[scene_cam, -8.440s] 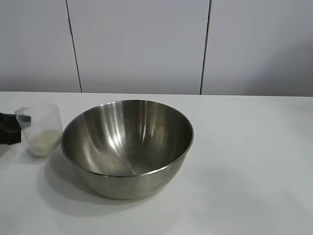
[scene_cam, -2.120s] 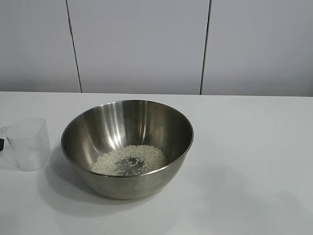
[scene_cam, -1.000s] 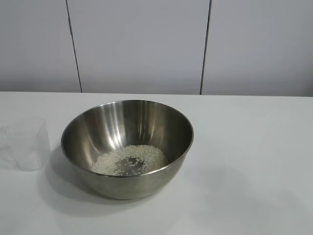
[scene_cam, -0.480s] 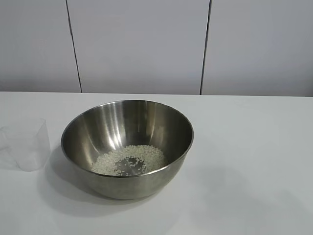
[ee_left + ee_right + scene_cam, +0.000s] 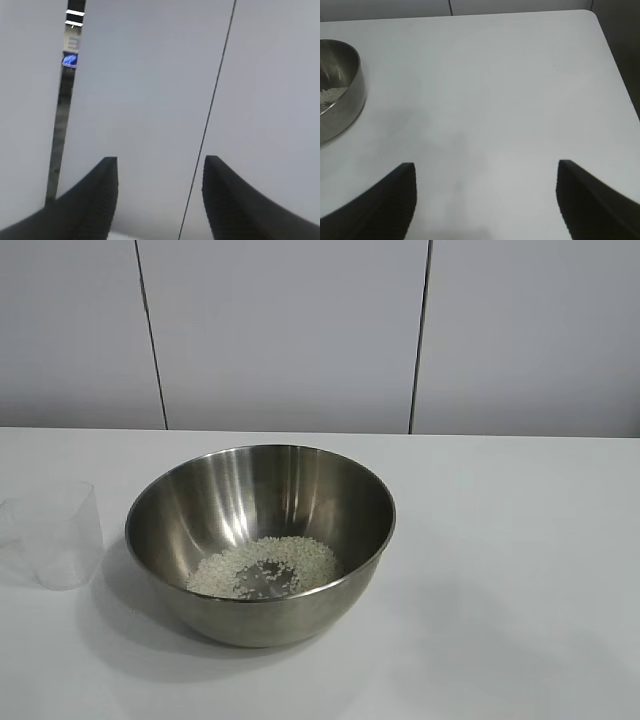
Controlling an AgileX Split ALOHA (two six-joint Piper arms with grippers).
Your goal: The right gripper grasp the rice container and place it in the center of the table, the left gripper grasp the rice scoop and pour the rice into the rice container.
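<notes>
The rice container (image 5: pixel 260 540), a big shiny steel bowl, stands mid-table with a loose ring of white rice (image 5: pixel 265 567) on its bottom. Its edge also shows in the right wrist view as the rice container (image 5: pixel 340 90), some rice (image 5: pixel 331 94) inside. The rice scoop (image 5: pixel 55 533), a clear plastic cup, stands upright and empty on the table (image 5: pixel 500 570) at the far left, apart from the bowl. Neither arm shows in the exterior view. My left gripper (image 5: pixel 160 162) is open and faces the wall, holding nothing. My right gripper (image 5: pixel 486 167) is open over bare table, away from the bowl.
A white panelled wall (image 5: pixel 300 330) with dark seams runs behind the table. The right wrist view shows the table's edge and rounded corner (image 5: pixel 592 15). A dark vertical strip (image 5: pixel 65 110) with a small blue mark stands against the wall in the left wrist view.
Rice that sat in the scoop now lies in the bowl. The left gripper, seen beside the scoop earlier, has left the exterior view. Nothing has moved in the last second.
</notes>
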